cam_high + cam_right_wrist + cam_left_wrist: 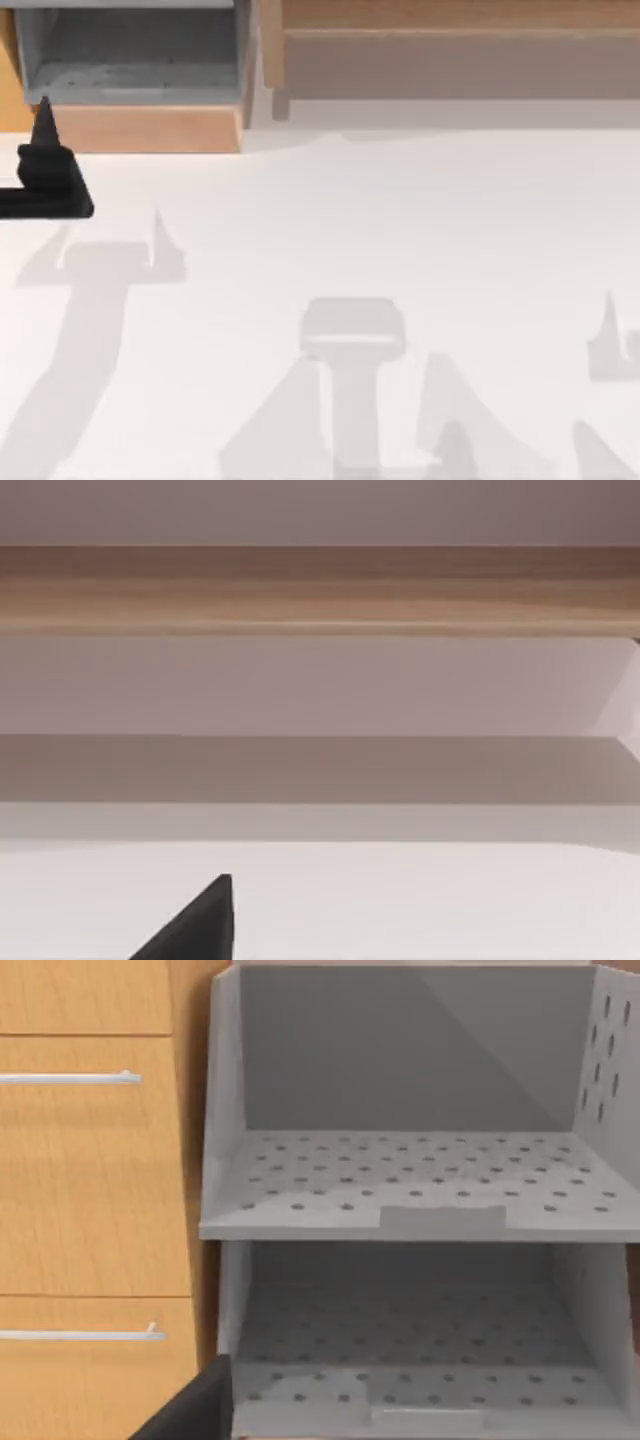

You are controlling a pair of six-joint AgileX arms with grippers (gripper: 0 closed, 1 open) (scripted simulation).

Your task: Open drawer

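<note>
1. One worktop [400,220], white, carrying everything else.
2. One wide grey-lined box [130,60] with a pale wood front, at the worktop's far left corner in the top view.
3. One long tan wooden shelf [450,30], just right of that box along the worktop's far edge.
4. Two grey perforated trays in the left wrist view, stacked: an upper tray [400,1185] and a lower tray [410,1380] directly beneath it.
5. Two metal bar handles beside those trays: an upper handle [70,1078] and a lower handle [80,1335].
6. One dark left gripper [45,175], just in front of the box.
</note>
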